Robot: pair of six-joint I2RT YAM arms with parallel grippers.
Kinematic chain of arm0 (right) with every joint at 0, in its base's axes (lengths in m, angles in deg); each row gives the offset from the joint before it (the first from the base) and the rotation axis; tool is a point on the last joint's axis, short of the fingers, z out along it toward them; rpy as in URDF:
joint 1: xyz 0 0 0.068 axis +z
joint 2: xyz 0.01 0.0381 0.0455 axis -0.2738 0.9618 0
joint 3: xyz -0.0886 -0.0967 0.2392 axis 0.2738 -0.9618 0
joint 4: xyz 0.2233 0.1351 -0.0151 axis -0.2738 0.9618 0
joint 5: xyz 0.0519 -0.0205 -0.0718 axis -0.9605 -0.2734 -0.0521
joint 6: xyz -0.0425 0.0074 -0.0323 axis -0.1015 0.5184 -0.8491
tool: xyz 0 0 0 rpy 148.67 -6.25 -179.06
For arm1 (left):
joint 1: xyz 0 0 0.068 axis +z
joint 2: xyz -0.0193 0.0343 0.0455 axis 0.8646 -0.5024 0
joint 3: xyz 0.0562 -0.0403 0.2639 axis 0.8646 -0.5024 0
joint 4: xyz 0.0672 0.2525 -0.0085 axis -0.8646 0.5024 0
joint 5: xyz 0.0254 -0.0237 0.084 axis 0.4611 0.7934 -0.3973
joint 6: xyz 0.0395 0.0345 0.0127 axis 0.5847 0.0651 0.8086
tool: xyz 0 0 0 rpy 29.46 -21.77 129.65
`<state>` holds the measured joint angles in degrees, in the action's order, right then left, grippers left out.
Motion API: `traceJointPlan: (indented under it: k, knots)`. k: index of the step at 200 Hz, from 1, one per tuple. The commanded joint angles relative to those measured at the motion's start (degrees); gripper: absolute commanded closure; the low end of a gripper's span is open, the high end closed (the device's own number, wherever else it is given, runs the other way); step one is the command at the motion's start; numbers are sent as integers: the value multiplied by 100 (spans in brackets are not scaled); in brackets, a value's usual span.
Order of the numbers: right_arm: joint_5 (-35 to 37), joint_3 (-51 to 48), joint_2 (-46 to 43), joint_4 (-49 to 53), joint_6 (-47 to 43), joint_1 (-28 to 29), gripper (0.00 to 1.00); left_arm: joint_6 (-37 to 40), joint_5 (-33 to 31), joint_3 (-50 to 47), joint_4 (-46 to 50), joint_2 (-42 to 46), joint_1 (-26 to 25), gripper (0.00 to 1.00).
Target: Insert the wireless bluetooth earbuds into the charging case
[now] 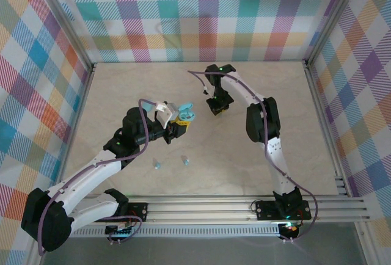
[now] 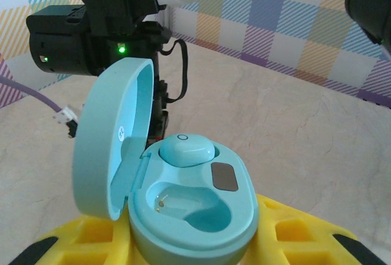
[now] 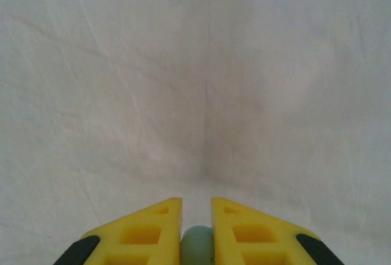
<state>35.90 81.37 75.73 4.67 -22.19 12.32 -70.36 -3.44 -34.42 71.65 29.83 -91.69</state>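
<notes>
My left gripper point(image 1: 181, 120) is shut on the light-blue charging case point(image 2: 201, 222), held above the table with its lid point(image 2: 110, 140) swung open to the back. One earbud point(image 2: 186, 150) sits in the far socket. The near socket point(image 2: 189, 207) is empty, and gold contacts show inside it. My right gripper point(image 1: 218, 107) hovers to the right of the case, part open, with another earbud point(image 3: 197, 248) showing between the tips of its yellow fingers point(image 3: 153, 228). Two more earbuds point(image 1: 157, 165) point(image 1: 184, 162) lie on the table below the case.
The beige table point(image 1: 275, 82) has checked walls on three sides and a metal rail point(image 1: 244, 207) along the near edge. In the left wrist view the right arm's black housing point(image 2: 91, 33) hangs just behind the open lid.
</notes>
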Motion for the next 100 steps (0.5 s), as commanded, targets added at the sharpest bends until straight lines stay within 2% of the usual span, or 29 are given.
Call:
traceJointPlan:
  k: [1, 53, 100]
  knots:
    - [-9, -350, -323, 337, 864, 43, 81, -17, 147, -84, -141, 66, -40, 100]
    - [-63, -56, 158, 435, 1165, 47, 80, -62, 159, -163, -141, 178, -40, 100]
    - [-92, 543, 615, 510, 1200, 29, 73, 6, 128, -94, -44, 189, -40, 100]
